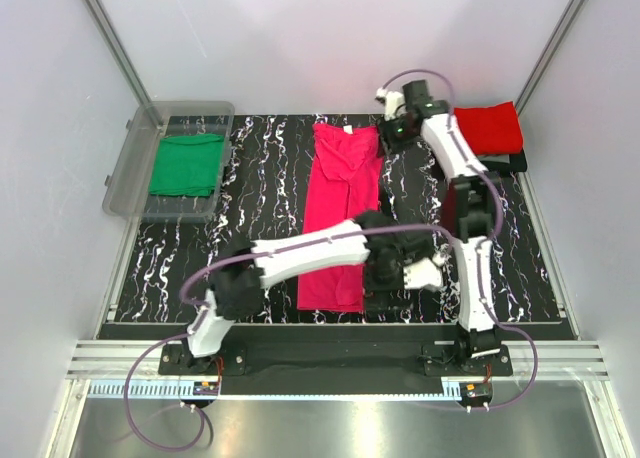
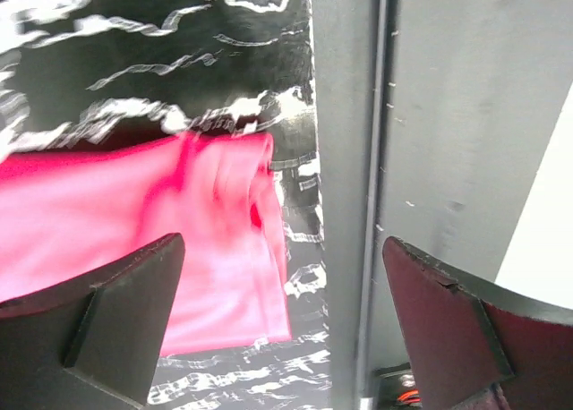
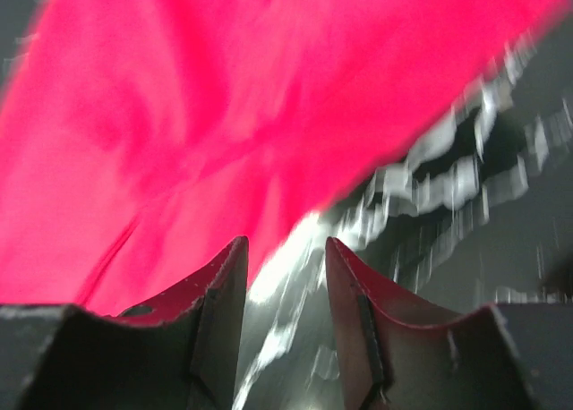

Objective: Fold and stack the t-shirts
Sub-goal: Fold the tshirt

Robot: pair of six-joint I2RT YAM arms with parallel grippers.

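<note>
Bare table [image 1: 260, 178] lies open at 9 o'clock, between the clear bin [image 1: 122, 183] and the pink t-shirt [image 1: 340, 193]. The left arm [image 1: 300, 253] bars 6 o'clock; the right arm [image 1: 455, 150] crosses 3 to 1 o'clock, beside the red t-shirt [image 1: 490, 126].

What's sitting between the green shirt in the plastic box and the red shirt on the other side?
The magenta-pink t-shirt lies lengthwise between them, with the right gripper beside its collar end. The top view shows this.

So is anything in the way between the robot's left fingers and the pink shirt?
Nothing I can see. The left fingers are wide open, and the pink shirt has its corner showing right between them, with nothing lying on top of it.
</note>
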